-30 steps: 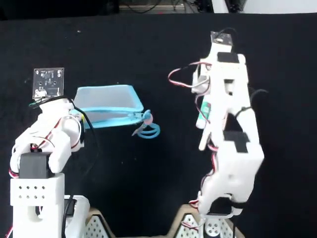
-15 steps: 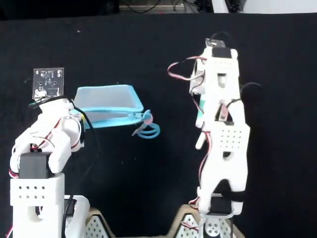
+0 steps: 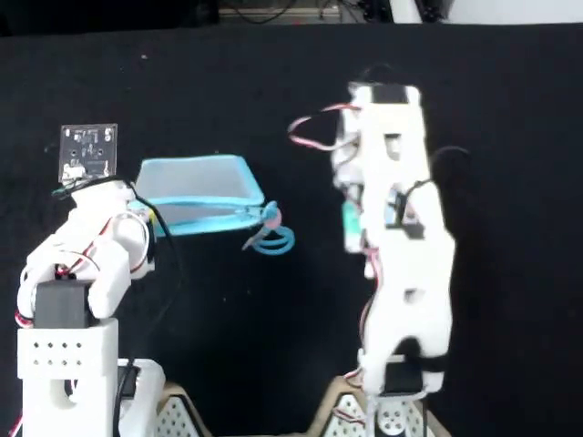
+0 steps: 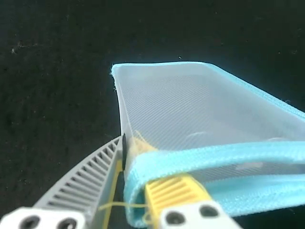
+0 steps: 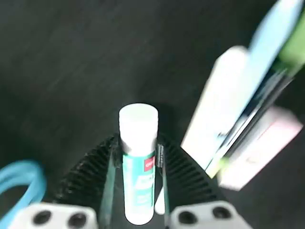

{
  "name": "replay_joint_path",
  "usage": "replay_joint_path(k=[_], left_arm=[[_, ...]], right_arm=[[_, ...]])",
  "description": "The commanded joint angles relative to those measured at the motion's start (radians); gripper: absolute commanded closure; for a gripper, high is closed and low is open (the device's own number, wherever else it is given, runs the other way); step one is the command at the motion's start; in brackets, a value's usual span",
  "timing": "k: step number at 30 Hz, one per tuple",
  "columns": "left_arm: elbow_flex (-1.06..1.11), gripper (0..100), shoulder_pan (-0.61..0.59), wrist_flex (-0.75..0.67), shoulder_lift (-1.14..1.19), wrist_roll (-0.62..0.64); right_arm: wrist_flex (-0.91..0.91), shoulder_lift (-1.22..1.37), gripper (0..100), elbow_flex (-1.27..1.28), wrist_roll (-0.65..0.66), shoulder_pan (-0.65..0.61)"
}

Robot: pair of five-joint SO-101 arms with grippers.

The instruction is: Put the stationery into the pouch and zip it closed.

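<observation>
The translucent pouch with light blue zipper trim lies left of centre on the black table, its mouth open. My left gripper is shut on its left end; in the left wrist view the pouch runs away from the gripper, whose yellow pad presses the trim. To the pouch's right, my right gripper is shut on a glue stick with a white cap and teal label, held above the table. A white and blue pen and a pink eraser lie beyond it.
A blue loop on the zipper pull lies on the table between the pouch and the right arm, and it shows as the blue loop in the right wrist view. Black cloth covers the table.
The right arm has swung left toward the pouch with the glue stick in its gripper. The left arm and the pouch have stayed where they were.
</observation>
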Motion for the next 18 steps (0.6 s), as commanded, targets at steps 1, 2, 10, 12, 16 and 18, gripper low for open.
replay_joint_path(k=[1, 2, 10, 12, 16, 18], left_arm=[[-0.021, 97, 0.01, -0.009, -0.026, 0.009], [-0.021, 97, 0.01, -0.009, -0.026, 0.009], [-0.022, 97, 0.01, -0.009, -0.026, 0.009], [-0.027, 97, 0.01, -0.009, -0.026, 0.009], [-0.03, 97, 0.01, -0.009, -0.026, 0.009], [-0.03, 97, 0.01, -0.009, -0.026, 0.009]], right_arm=[[-0.006, -0.4, 98.8, 0.213, 0.012, -0.034], [-0.015, -0.475, 98.8, 0.266, 0.014, -0.026], [-0.072, -0.769, 98.7, 0.611, 0.212, 0.354], [-0.135, -0.771, 98.7, 0.67, 0.295, 0.476], [-0.259, -0.771, 98.7, 0.782, 0.434, 0.655], [-0.308, -0.771, 98.8, 0.835, 0.512, 0.717]])
